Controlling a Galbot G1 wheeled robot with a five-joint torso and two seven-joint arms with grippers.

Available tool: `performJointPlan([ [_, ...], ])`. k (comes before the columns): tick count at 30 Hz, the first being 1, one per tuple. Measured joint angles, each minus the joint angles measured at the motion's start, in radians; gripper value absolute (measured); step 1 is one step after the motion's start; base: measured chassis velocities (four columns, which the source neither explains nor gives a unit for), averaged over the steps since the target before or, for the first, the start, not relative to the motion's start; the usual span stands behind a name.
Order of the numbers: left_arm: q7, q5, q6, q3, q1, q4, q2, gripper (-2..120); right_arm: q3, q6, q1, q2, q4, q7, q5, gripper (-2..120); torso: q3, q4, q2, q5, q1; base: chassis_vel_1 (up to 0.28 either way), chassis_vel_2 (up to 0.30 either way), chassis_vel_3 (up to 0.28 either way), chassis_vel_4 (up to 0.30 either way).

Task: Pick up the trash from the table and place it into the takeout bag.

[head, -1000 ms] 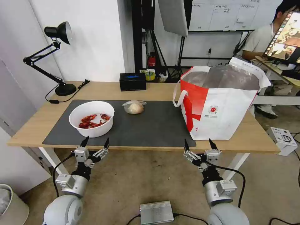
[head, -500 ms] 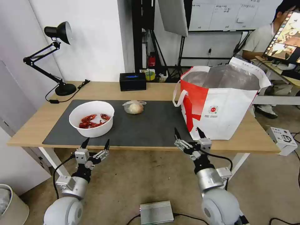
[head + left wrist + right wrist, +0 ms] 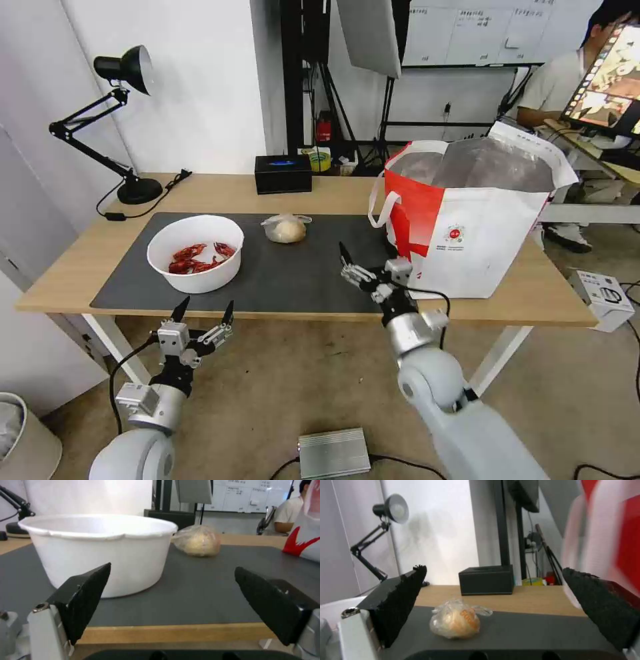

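While the left end effector (image 3: pixel 203 308) hangs spread below the desk (image 3: pixel 280 193) edge, bowl (image 3: pixel 196 253) just ahead, the right end effector (image 3: pixel 369 257) reaches over the mat, fingers apart, bagged lump (image 3: pixel 286 229) ahead, takeout bag (image 3: pixel 467 220) beside it.

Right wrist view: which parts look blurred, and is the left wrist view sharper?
In the right wrist view the takeout bag is smeared into red and white streaks, while the clear bag with beige lump stays fairly crisp. The left wrist view is steadier: the white round bowl has clean edges, only slightly soft.
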Motion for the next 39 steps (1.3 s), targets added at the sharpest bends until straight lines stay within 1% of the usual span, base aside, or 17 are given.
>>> performJointPlan([
  [1,0.000,0.000,0.000,0.000,0.000,0.000,0.000,100,0.000,0.000,0.000,0.000,0.000,0.000,0.000,100,0.000,0.0000,0.000,0.0000,0.000,0.000,0.000,0.000,0.000],
  [3,0.000,0.000,0.000,-0.002,-0.004,0.010,0.000,100,-0.033,0.006,0.078,0.018,-0.085,-0.007,0.011,100,0.000,-0.0001,0.000,0.0000,0.000,0.000,0.000,0.000,0.000],
  [4,0.000,0.000,0.000,-0.002,-0.004,0.010,0.000,100,-0.033,0.006,0.078,0.018,-0.085,-0.007,0.011,100,0.000,-0.0001,0.000,0.0000,0.000,0.000,0.000,0.000,0.000],
  [7,0.001,-0.001,0.000,-0.003,-0.018,0.028,0.001,100,-0.077,0.015,0.174,0.054,-0.210,-0.013,0.015,100,0.000,-0.0001,0.000,0.0000,0.000,0.000,0.000,0.000,0.000],
  [8,0.001,-0.001,0.000,-0.003,-0.018,0.028,0.001,100,-0.077,0.015,0.174,0.054,-0.210,-0.013,0.015,100,0.000,-0.0001,0.000,0.0000,0.000,0.000,0.000,0.000,0.000],
  [11,0.001,-0.003,0.002,-0.002,-0.031,0.043,0.003,100,-0.117,0.020,0.283,0.098,-0.328,-0.015,0.014,100,0.000,0.0000,0.000,-0.0001,0.000,0.000,0.000,0.000,0.000],
  [12,0.001,-0.003,0.002,-0.002,-0.031,0.043,0.003,100,-0.117,0.020,0.283,0.098,-0.328,-0.015,0.014,100,0.000,0.0000,0.000,-0.0001,0.000,0.000,0.000,0.000,0.000],
  [14,0.001,-0.003,0.002,0.001,-0.039,0.055,0.003,100,-0.136,0.022,0.353,0.139,-0.416,-0.015,0.011,100,0.000,0.0000,0.000,-0.0001,0.000,0.000,0.000,0.000,0.000],
  [16,0.001,-0.003,0.003,0.002,-0.041,0.059,0.003,100,-0.140,0.022,0.375,0.152,-0.445,-0.015,0.009,100,0.000,0.0000,0.000,0.0000,0.000,0.000,0.000,0.000,0.000],
  [19,0.001,-0.003,0.003,0.006,-0.049,0.072,0.002,100,-0.167,0.029,0.450,0.202,-0.559,-0.025,-0.009,100,0.000,0.0000,0.000,0.0000,0.000,0.000,0.000,0.000,0.000],
  [24,0.004,-0.003,0.002,0.007,-0.052,0.084,0.000,100,-0.189,0.036,0.517,0.259,-0.661,-0.049,-0.024,100,0.000,0.0000,0.000,0.0000,0.000,0.000,0.000,0.000,0.000],
  [29,0.006,-0.003,0.000,0.007,-0.051,0.089,-0.002,100,-0.206,0.019,0.557,0.296,-0.722,-0.044,-0.023,100,0.000,0.0000,0.000,0.0000,0.000,0.000,0.000,0.000,0.000],
  [33,0.010,-0.002,-0.002,0.007,-0.044,0.090,-0.004,100,-0.231,-0.101,0.600,0.317,-0.764,0.010,0.005,100,0.000,0.0000,0.000,0.0000,0.000,0.000,0.000,0.000,0.000],
  [34,0.010,-0.002,-0.002,0.007,-0.044,0.090,-0.004,100,-0.231,-0.101,0.600,0.317,-0.764,0.010,0.005,100,0.000,0.0000,0.000,0.0000,0.000,0.000,0.000,0.000,0.000],
  [36,0.011,-0.001,-0.003,0.009,-0.039,0.089,-0.004,100,-0.240,-0.179,0.618,0.318,-0.781,0.035,0.031,100,0.000,-0.0001,0.000,0.0001,0.000,0.000,0.000,0.000,0.000],
  [37,0.011,-0.001,-0.003,0.009,-0.039,0.089,-0.004,100,-0.240,-0.179,0.618,0.318,-0.781,0.035,0.031,100,0.000,-0.0001,0.000,0.0001,0.000,0.000,0.000,0.000,0.000],
  [39,0.011,-0.001,-0.003,0.008,-0.036,0.084,-0.004,100,-0.242,-0.256,0.632,0.317,-0.793,0.049,0.073,100,0.000,-0.0001,0.000,0.0001,0.000,0.000,0.000,0.000,0.000],
])
